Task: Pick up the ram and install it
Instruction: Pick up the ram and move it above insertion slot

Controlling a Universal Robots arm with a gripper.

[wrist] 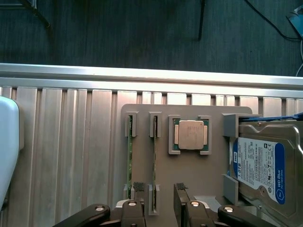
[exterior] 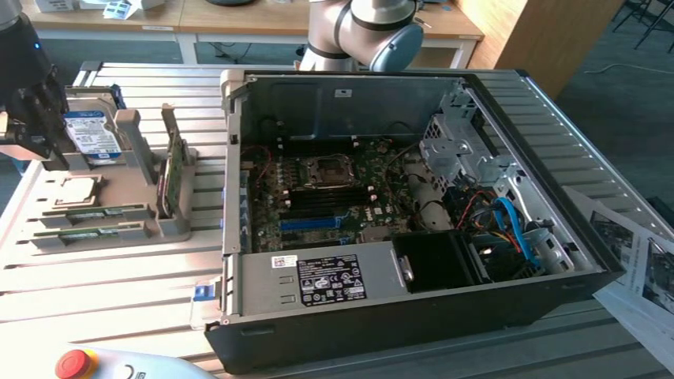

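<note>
The gripper (wrist: 159, 189) is open: its two black finger pads (wrist: 138, 187) stand apart with a clear gap between them and hold nothing. The ram (wrist: 154, 156), a slim green stick set on edge in a slot of the grey parts holder (wrist: 208, 182), lies in line with that gap, so that its near end falls between the two pads in the wrist view; whether the pads have reached the stick's level cannot be told. A second ram stick (wrist: 129, 161) stands in the parallel slot just beside the first, outside the jaws on the side away from the processor. The square silver processor chip (wrist: 191, 135) rests in its own recess on the other side of the ram, and a blue-labelled hard drive (wrist: 265, 172) sits at the holder's far end beyond it. The holder lies on a slatted aluminium table (wrist: 71, 142). In the exterior view the ram (exterior: 97, 212) and the second ram stick (exterior: 87, 234) sit at the exterior view's left, well apart from the open computer case (exterior: 421, 316), with an upright green card (exterior: 174, 170) standing in the holder between them and the case. Inside the case lie the motherboard (exterior: 327, 201) and the power supply (exterior: 327, 280).
</note>
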